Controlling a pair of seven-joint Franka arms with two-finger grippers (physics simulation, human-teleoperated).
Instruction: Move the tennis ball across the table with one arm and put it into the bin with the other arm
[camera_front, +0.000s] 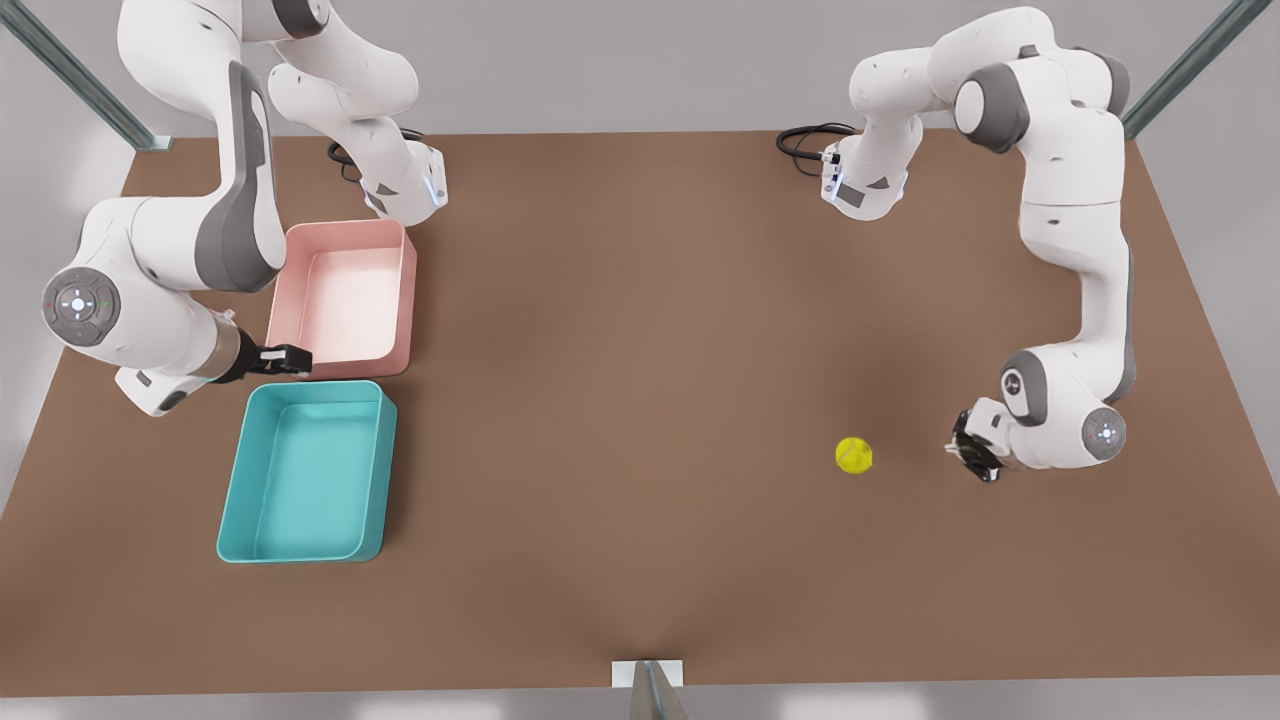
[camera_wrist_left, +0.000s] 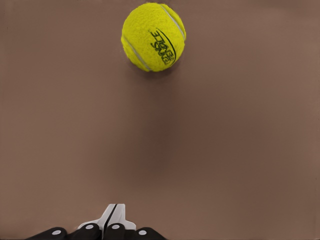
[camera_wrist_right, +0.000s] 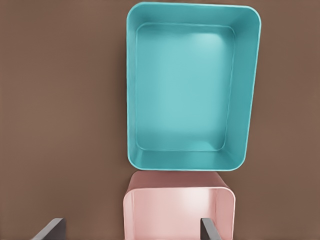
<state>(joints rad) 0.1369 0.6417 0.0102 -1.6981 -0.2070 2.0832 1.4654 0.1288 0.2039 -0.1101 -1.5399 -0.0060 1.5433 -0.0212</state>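
The tennis ball lies on the brown table toward the front view's right; the left wrist view shows it close up as the yellow-green ball. My left gripper is low beside it, a short gap off on the front view's right, with its fingers shut together on nothing. At the front view's left stands the teal bin, with nothing in it, also seen as the bin. My right gripper hangs open above the near wall of the pink tray, its fingertips wide apart.
A pink tray stands right behind the teal bin, nearly touching it. Both arm bases sit at the table's far edge, with black cables beside one. A wide stretch of bare tabletop separates ball and bin.
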